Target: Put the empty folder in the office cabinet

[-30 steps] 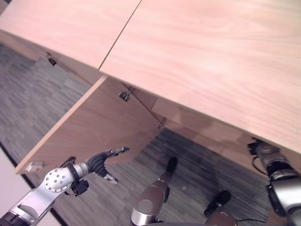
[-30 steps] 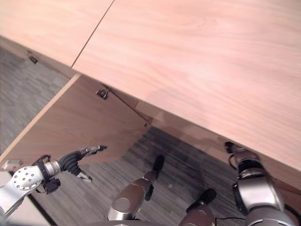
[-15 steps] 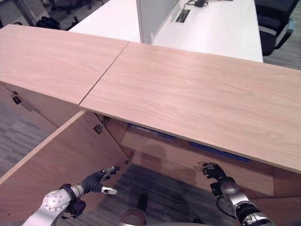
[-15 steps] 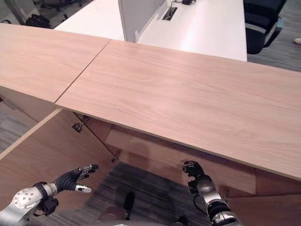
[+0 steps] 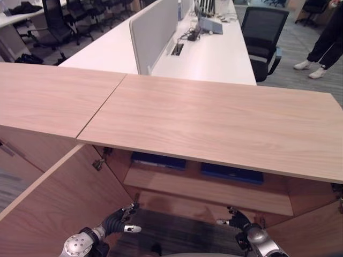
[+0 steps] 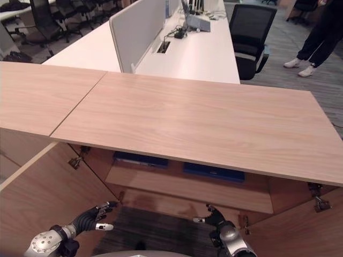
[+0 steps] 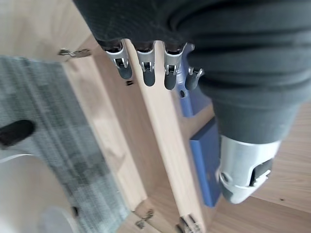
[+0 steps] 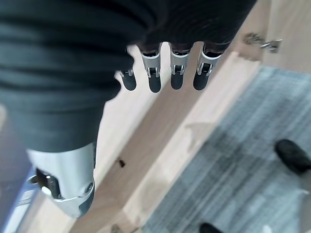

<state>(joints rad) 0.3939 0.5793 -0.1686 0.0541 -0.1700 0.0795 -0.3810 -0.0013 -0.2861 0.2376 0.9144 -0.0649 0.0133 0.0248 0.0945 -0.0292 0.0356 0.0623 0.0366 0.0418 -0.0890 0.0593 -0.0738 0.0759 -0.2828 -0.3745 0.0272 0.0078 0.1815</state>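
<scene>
The wooden office cabinet stands open in front of me. Two blue folders lie flat on its inner shelf, one on the left and one on the right. My left hand hovers low before the opening, beside the left door. It is open and holds nothing. My right hand is low at the opening's right, also open and not holding anything. In the left wrist view the fingers point at the shelf edge, with a blue folder past them. The right wrist view shows straight fingers over the cabinet base.
The right door swings out at the lower right. Behind the cabinet are a white desk with a divider panel, a black office chair and a person's legs at the far right. Grey carpet lies below.
The whole picture has shifted as the camera rose, bringing the cabinet's inside and the blue folders into sight. My left hand stays low and open before the opening; my right hand has risen and opened.
</scene>
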